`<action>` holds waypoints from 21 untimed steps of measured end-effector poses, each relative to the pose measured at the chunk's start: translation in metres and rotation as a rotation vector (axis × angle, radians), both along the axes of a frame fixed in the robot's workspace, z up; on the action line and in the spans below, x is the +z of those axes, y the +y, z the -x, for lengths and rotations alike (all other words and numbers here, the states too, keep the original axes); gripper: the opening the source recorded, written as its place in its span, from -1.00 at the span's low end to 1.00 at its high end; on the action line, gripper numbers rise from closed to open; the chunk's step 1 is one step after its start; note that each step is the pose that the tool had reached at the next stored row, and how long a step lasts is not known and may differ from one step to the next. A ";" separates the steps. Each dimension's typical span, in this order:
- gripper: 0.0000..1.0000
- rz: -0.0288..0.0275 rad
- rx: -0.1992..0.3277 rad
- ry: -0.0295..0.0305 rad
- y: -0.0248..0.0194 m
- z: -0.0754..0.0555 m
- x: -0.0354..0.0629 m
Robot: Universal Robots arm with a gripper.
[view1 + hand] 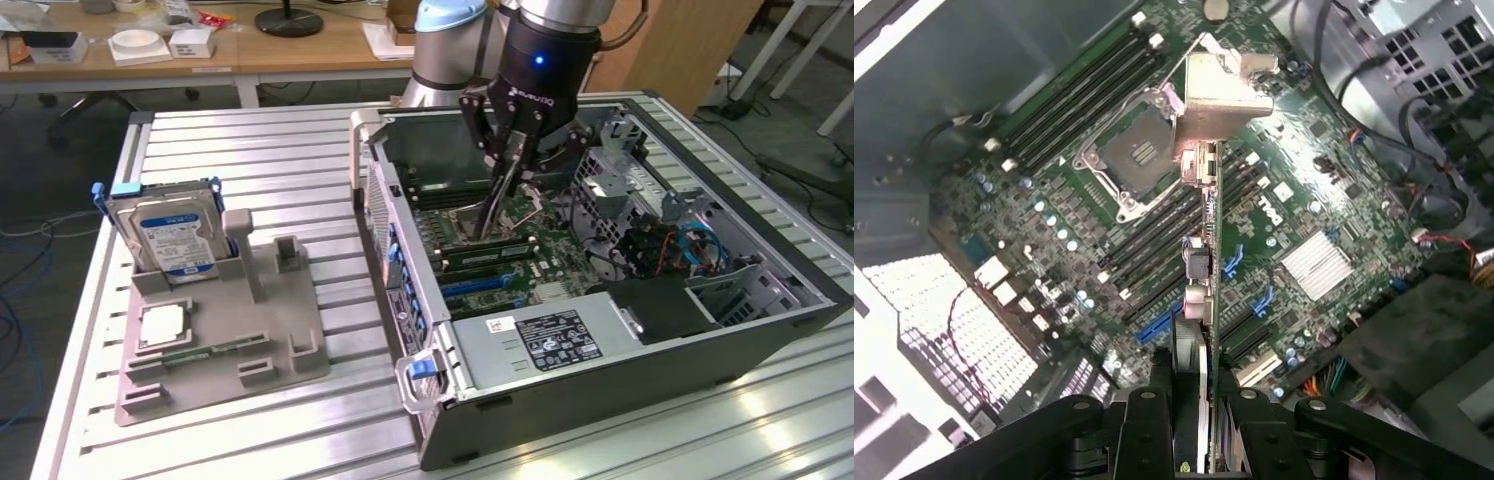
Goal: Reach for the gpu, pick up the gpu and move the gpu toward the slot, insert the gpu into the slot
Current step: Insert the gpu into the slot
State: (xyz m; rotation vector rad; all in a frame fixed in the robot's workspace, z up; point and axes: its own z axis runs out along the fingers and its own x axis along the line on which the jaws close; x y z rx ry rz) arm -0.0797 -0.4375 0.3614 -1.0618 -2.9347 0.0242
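You are in the carrying step, between the pick-up and the insertion. The black end effector [513,168] of the arm is in the upper middle of the exterior view, lowered into the open dark grey metal computer case [627,372] that lies on the silver slatted aluminium worktop [267,140]. Its fingers are pressed onto the thin flat dark circuit card with the silvery metal end bracket, the gpu [495,208], and pinch it by its upper edge, so the card hangs on edge below them. In the wrist view you look along the end effector [1197,425] down the narrow edge of the gpu [1206,262] to its bracket [1226,95]. The card is above the green motherboard [1034,220] and I judge it is not seated yet. The blue expansion slots [1159,326] lie just beside its line, toward the lower middle of the exterior view [475,285]; which slot is the target I cannot tell. In my judgement the insertion calls for the lower edge of the card to be parallel to the slot and exactly over it, with a straight downward push and no tilt.
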 end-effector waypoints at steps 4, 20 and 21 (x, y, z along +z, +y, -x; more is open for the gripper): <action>-0.47 0.0001 0.046 0.0000 -0.0001 0.000 0.0000; -0.47 0.0001 0.223 0.0001 -0.0006 0.000 -0.0002; -0.47 0.0001 0.235 0.0000 -0.0006 0.000 -0.0002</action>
